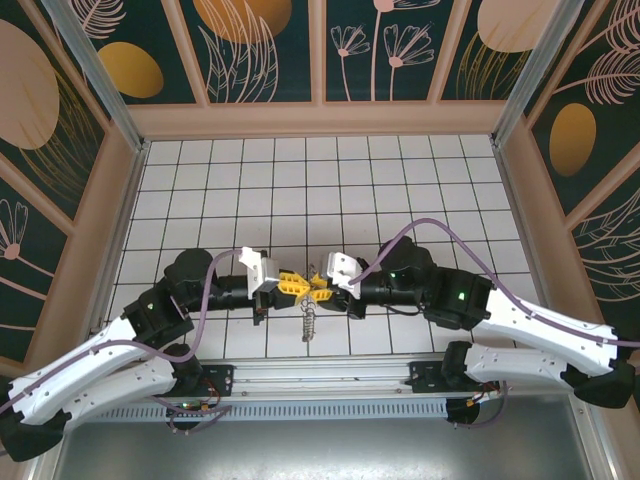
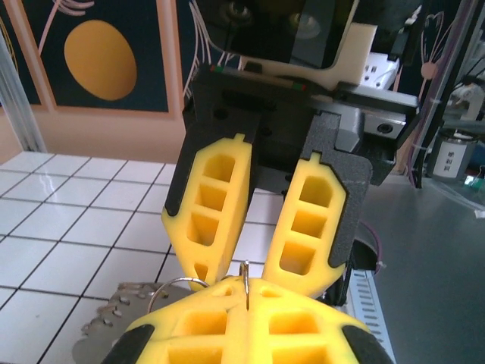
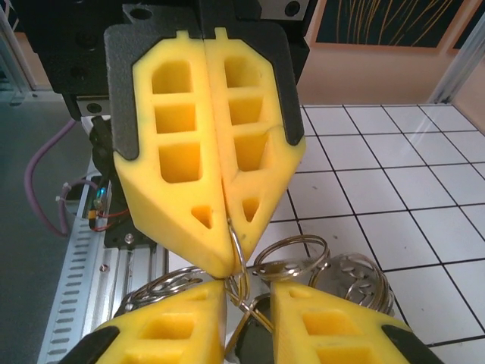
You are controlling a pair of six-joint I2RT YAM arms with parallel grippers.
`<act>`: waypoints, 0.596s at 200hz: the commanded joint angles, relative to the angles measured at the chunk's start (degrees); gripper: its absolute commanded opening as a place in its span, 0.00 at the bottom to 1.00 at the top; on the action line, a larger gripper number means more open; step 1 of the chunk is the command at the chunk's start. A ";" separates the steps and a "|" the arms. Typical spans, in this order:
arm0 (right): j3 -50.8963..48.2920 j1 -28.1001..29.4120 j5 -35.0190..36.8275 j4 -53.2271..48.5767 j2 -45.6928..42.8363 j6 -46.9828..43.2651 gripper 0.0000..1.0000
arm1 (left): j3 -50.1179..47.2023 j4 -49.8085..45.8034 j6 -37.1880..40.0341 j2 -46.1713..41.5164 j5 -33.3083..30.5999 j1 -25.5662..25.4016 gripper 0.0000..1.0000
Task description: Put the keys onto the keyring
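My two grippers meet tip to tip above the near middle of the table. The left gripper (image 1: 291,284) (image 2: 247,294) is shut on a thin silver ring of the keyring (image 2: 248,273) (image 3: 237,244), which stands edge-on between its yellow pads. Linked rings (image 3: 292,254) hang from that ring, and a silvery chain-like bunch (image 1: 309,321) dangles below both grippers. The right gripper (image 1: 321,288) (image 3: 248,307) has its jaws apart around the lower rings. A dark key (image 3: 261,345) shows in the gap between its fingers. An embossed silver piece (image 3: 355,279) lies beside them.
The white tiled table (image 1: 330,190) is walled in by patterned panels at the back and sides. A metal rail (image 1: 320,378) with the arm bases runs along the near edge. A grey perforated metal piece (image 2: 114,318) hangs left of the left fingertips.
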 commanded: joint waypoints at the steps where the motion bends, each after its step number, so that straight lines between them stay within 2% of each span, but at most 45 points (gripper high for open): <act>1: -1.39 0.02 -0.12 4.42 -1.68 1.13 0.20 | -1.05 8.48 -2.32 -1.35 3.88 -0.48 0.00; 42: -2.51 0.02 -1.32 7.80 -3.17 0.99 0.15 | -3.07 12.11 -4.02 -1.64 5.06 -0.45 0.00; 85: -3.31 0.04 -3.28 8.88 -3.55 1.01 0.20 | -3.54 12.73 -4.51 -1.87 5.05 -0.46 0.00; 119: -3.16 0.05 -2.11 7.64 -3.60 1.38 0.17 | -3.31 13.62 -4.79 -2.49 4.88 -0.41 0.00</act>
